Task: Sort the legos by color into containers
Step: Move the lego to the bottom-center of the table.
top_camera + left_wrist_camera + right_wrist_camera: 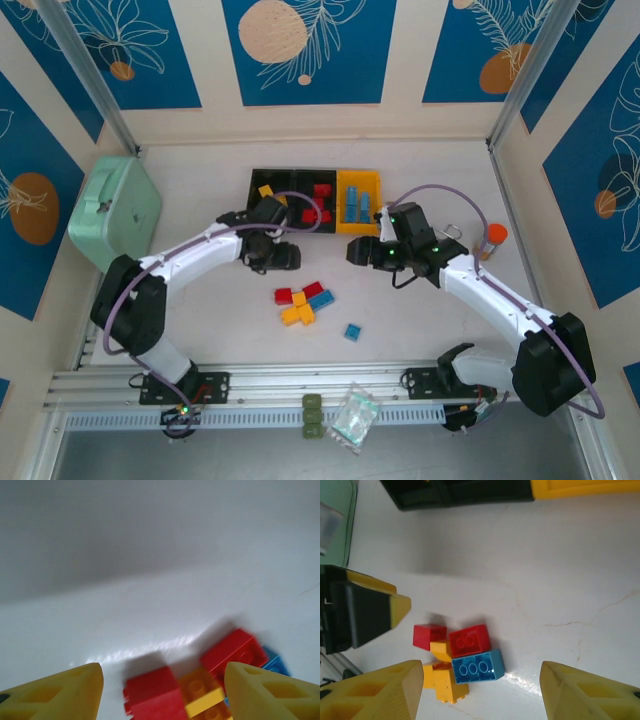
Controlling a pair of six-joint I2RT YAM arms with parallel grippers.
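The legos are partly sorted. In the containers [290,172] at the far side of the surface [430,320], the left black bin holds a yellow brick [265,190], the middle black bin holds a few red bricks [320,195], and the yellow-orange bin [358,176] holds several blue bricks [357,205]. How many lie in each I cannot tell from above. A loose cluster [300,300] is still unsorted near the middle of the surface, between the two arms. It is made of two red bricks, a blue one and yellow ones, touching or overlapping each other. A lone blue brick [352,331] sits apart from it, nearer the arm bases. By my judgement the job is well past halfway, with roughly half a dozen pieces still to be lifted and dropped by colour. The left hand [162,692] hangs just above the cluster with its fingers spread wide and nothing between them, the red and yellow pieces lying right ahead of its tips. The right hand [480,692] hovers on the other side of the same cluster, also spread and empty. Off to the sides are a mint-green case [110,215], an orange-capped bottle [493,240], olive-green blocks [313,415] and a clear bag [355,415], none of them part of the sorting.
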